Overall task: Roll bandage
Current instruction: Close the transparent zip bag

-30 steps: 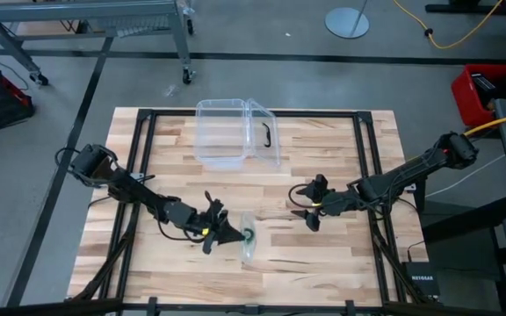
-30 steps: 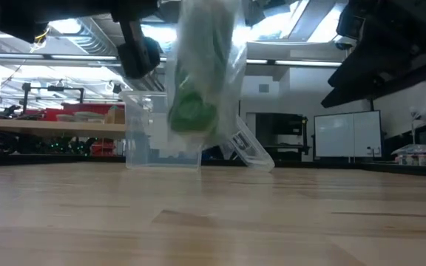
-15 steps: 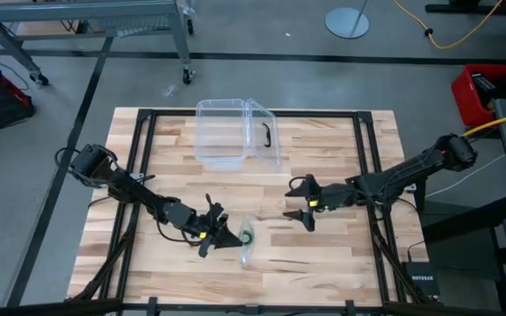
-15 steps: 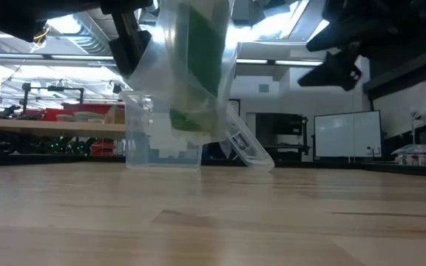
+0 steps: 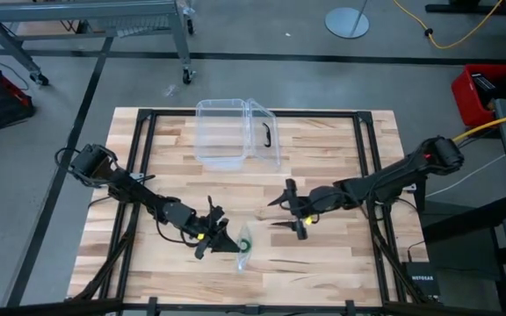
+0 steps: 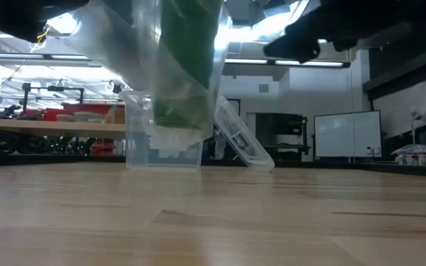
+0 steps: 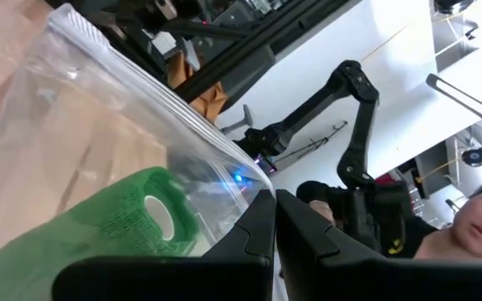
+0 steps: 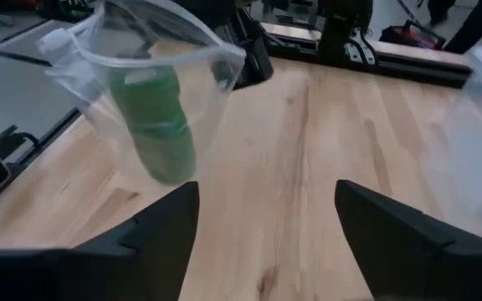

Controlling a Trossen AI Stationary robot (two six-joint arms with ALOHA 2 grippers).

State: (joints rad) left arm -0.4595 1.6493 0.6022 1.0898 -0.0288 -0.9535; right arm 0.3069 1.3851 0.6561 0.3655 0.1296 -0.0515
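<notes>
So right now my left pincer [image 5: 220, 239] is clenched on one edge of the clear plastic wrapper [image 5: 243, 247], holding it up off the desk [image 5: 341, 254], and the bandage [image 8: 153, 125] is still inside it: a stubby green roll, hanging below my clamped fingers with the bag's mouth turned toward my other arm. Nothing's been unrolled or rolled yet; as I read it, the step in hand is just getting the thing out of the bag.

My right pincer [image 5: 292, 213] is released, fingers spread wide, in the air just across from the bag's open end and not touching anything yet. From its wrist view the roll sits off to the upper left, not yet between my two fingers where I want it.

How I'd do this well:
- keep the left grip firm, because if the bag swings the mouth drifts off line
- go in straight through the opening and pinch the green roll itself, not the plastic over it
- the film is crinkly and slack, so it'll probably fold in front of my fingers; slow approach

The clear plastic box [image 5: 235, 132] is well beyond both pincers, out of the way.
</notes>
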